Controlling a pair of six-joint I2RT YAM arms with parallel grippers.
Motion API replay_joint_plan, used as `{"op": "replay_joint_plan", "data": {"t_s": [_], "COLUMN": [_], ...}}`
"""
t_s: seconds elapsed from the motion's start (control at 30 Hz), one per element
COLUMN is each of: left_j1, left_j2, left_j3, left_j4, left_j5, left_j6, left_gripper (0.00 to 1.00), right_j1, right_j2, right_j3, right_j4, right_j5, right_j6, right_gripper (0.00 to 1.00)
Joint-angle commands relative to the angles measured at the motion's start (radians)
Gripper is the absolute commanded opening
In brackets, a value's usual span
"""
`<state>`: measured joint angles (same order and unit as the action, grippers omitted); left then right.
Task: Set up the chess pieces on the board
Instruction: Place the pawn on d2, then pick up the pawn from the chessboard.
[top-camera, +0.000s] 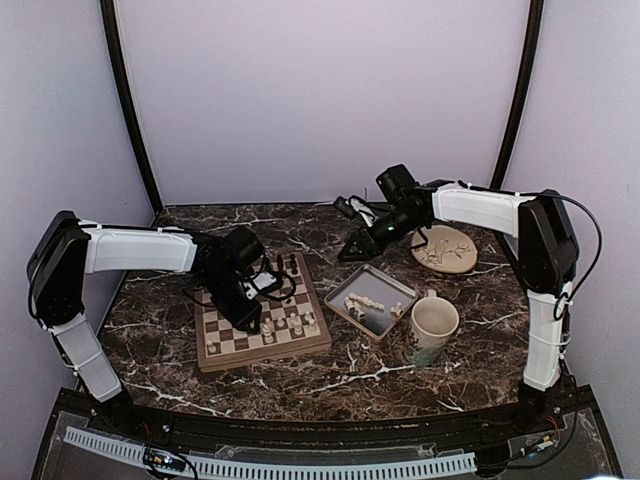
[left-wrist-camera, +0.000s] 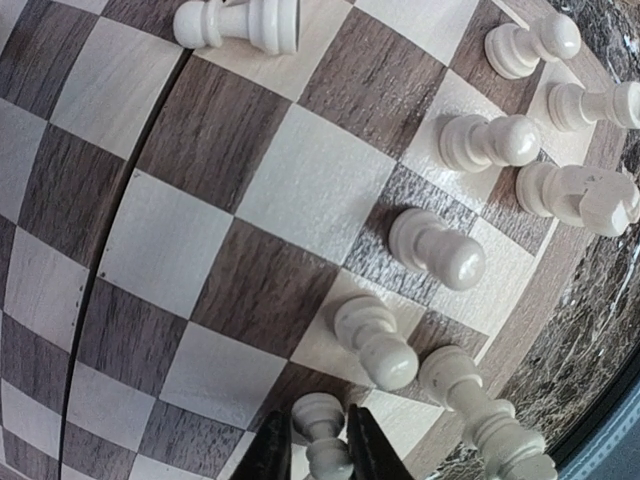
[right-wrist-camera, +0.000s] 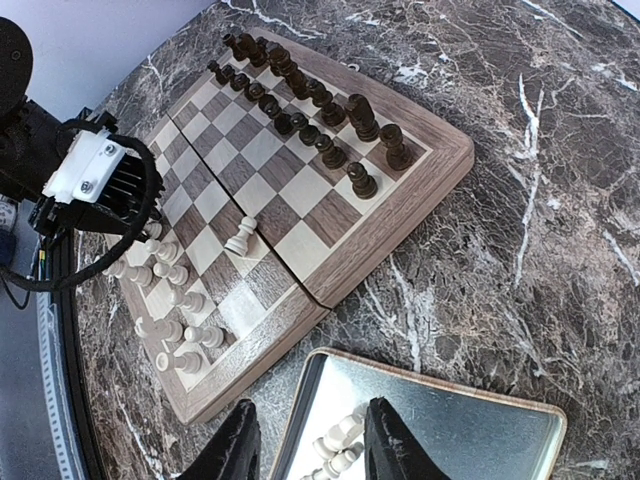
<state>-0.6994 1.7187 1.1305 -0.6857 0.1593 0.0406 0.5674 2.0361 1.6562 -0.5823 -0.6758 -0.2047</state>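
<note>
Left gripper (left-wrist-camera: 318, 447) sits at the bottom centre of the left wrist view, fingers either side of an upright white pawn (left-wrist-camera: 318, 425) on the board (left-wrist-camera: 300, 180). Pads look right at its sides; cannot tell if they pinch it or stand just off it. Right gripper (right-wrist-camera: 312, 440) is parted with nothing between the fingers, hovering over the tray (right-wrist-camera: 470, 430) at the bottom of the right wrist view.

White pieces (left-wrist-camera: 440, 248): most stand in two rows along the board's edge, right side of the left wrist view. A lone piece lies on its side out mid-board. A few more lie loose in the tray. Dark pieces (right-wrist-camera: 320, 110) are lined up at the upper edge of the board in the right wrist view.

Handling, as a judgement: small, light, rigid turned wood. Smooth and rounded, so likely slippery, and the narrow base tips easily. Best taken at the neck under the head and lifted straight up. The ones lying in the tray would need a pinch across the waist and could roll.

Room: neighbours crowd the pawn at the left gripper, so wide fingers could knock one. The board's centre squares are open. In the overhead view the mug (top-camera: 432, 328) stands just beside the tray's lower right, with bare table (top-camera: 150, 330) left of the board.
</note>
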Motion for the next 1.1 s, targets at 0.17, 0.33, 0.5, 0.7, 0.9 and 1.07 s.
{"op": "replay_joint_plan", "data": {"t_s": [0.17,0.33,0.5,0.7,0.9,1.07], "left_j1": [-0.005,-0.004,0.015,0.127,0.200,0.208], "left_j2": [-0.021,-0.072,-0.159,-0.279,-0.336,-0.339], "left_j3": [0.000,0.006,0.015,-0.030,-0.095,-0.120], "left_j4": [-0.007,-0.006,-0.030,0.067,0.213,0.279], "left_j5": [-0.017,-0.003,0.002,0.009,-0.084,-0.096], "left_j6": [-0.008,-0.019,-0.021,-0.068,-0.154,-0.189], "left_gripper": [0.26,0.32,0.37,0.38,0.39,0.39], "right_j1": [0.005,0.011,0.049,0.168,0.279,0.343], "right_j2": [-0.017,-0.020,-0.029,-0.016,0.044,0.116], "right_j3": [-0.001,0.002,0.013,0.036,0.111,0.189], "right_j4": [-0.003,-0.004,-0.003,-0.004,-0.018,-0.038], "right_j5": [0.001,0.018,0.086,0.239,0.387,0.468], "right_j6": [-0.009,-0.010,-0.021,-0.046,-0.042,-0.025], "right_gripper": [0.36,0.36,0.36,0.37,0.39,0.41]}}
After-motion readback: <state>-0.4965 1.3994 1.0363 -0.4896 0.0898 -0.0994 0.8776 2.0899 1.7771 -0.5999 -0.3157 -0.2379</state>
